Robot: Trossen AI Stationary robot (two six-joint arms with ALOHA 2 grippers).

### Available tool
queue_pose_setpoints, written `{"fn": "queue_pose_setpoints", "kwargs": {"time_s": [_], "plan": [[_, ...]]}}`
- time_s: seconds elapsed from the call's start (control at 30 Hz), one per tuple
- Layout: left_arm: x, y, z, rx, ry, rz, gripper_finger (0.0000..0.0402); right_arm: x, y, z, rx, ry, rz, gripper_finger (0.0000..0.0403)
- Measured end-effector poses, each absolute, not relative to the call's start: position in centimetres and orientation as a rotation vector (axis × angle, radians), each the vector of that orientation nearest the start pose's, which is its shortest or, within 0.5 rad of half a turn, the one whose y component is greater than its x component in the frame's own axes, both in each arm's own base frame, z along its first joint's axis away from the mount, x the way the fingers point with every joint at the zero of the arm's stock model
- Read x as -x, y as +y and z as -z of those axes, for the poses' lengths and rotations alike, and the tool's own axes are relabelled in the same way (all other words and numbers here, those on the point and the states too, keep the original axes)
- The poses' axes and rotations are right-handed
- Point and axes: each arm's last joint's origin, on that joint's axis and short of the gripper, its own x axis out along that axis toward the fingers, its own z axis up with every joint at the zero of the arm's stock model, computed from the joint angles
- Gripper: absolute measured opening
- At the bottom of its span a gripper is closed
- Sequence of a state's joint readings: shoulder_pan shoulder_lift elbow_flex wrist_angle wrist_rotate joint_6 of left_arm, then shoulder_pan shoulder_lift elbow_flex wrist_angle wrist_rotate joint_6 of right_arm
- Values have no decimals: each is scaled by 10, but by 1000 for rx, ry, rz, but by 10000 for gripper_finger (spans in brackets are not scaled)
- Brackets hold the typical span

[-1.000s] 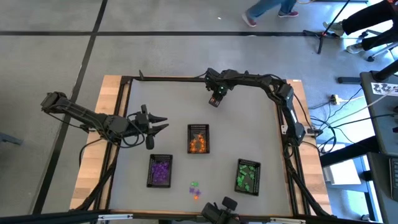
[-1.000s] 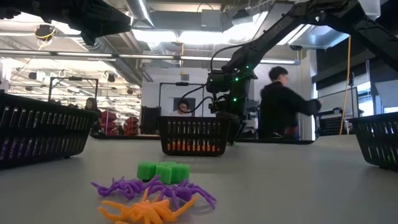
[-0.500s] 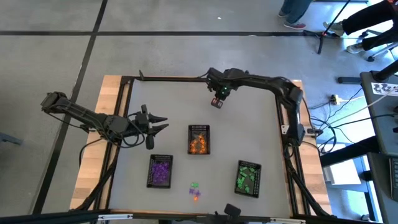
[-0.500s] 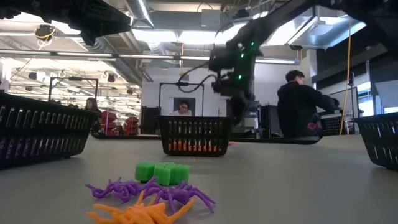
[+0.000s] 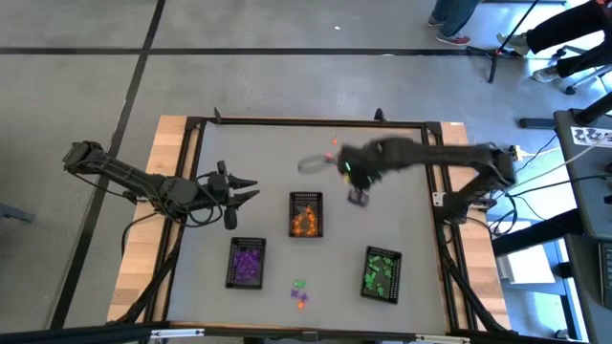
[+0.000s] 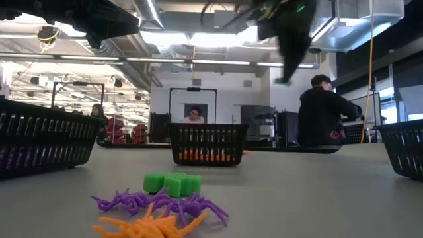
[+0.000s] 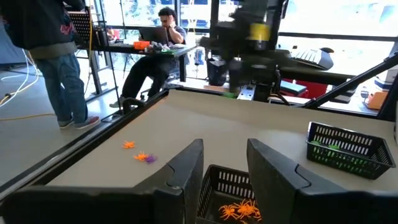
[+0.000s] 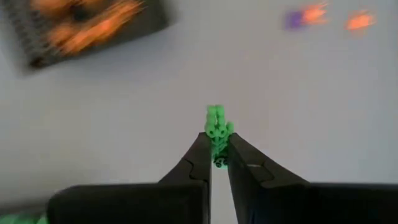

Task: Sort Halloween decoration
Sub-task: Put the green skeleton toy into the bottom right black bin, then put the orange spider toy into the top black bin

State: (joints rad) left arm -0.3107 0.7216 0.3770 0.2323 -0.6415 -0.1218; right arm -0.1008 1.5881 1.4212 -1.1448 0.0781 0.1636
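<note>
My right gripper (image 8: pixel 216 155) is shut on a small green trinket (image 8: pixel 216 127), high above the table (image 5: pixel 411 220) just right of the orange tray (image 5: pixel 305 213). In the low view it shows blurred at the top (image 6: pixel 285 73). My left gripper (image 7: pixel 221 168) waits open at the table's left (image 5: pixel 247 187), level, pointing over the orange tray (image 7: pixel 239 202). A purple tray (image 5: pixel 248 262) and a green tray (image 5: pixel 382 272) stand nearer the front. Loose green (image 6: pixel 173 183), purple (image 6: pixel 168 201) and orange (image 6: pixel 149 228) trinkets lie on the table by the near edge. My right gripper pinches the green trinket's upper end between its two fingertips. The fingers point steeply down from above. The trinket sticks out past the tips, lifted clear of the table.
A few more orange and purple trinkets (image 7: pixel 140 154) lie on the table's far part (image 5: pixel 333 143). A black frame (image 5: pixel 287 121) runs round the table's edge. People sit and stand in the room beyond (image 6: pixel 320 112).
My right gripper has risen from the table's far part and swung fast toward the near edge and a little right, beside the orange tray. The green trinket has come up with it, lifted clear.
</note>
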Motion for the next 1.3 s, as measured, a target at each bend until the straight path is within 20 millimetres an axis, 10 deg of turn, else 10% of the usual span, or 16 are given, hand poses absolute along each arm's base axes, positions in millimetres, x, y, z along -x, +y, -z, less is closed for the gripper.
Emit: {"fn": "queue_pose_setpoints", "kwargs": {"time_s": [0.27,0.53,0.83,1.3], "plan": [[-161,-33,-241,69,80,-336,115,-241,81,-261,-175,1276,100,29],[-161,-33,-241,68,80,-336,115,-218,145,-230,-271,1227,-23,30],[-161,-33,-241,68,81,-336,115,-215,158,-226,-319,1191,-38,42],[-161,-33,-241,68,82,-336,115,-218,151,-226,-263,1138,34,213]]}}
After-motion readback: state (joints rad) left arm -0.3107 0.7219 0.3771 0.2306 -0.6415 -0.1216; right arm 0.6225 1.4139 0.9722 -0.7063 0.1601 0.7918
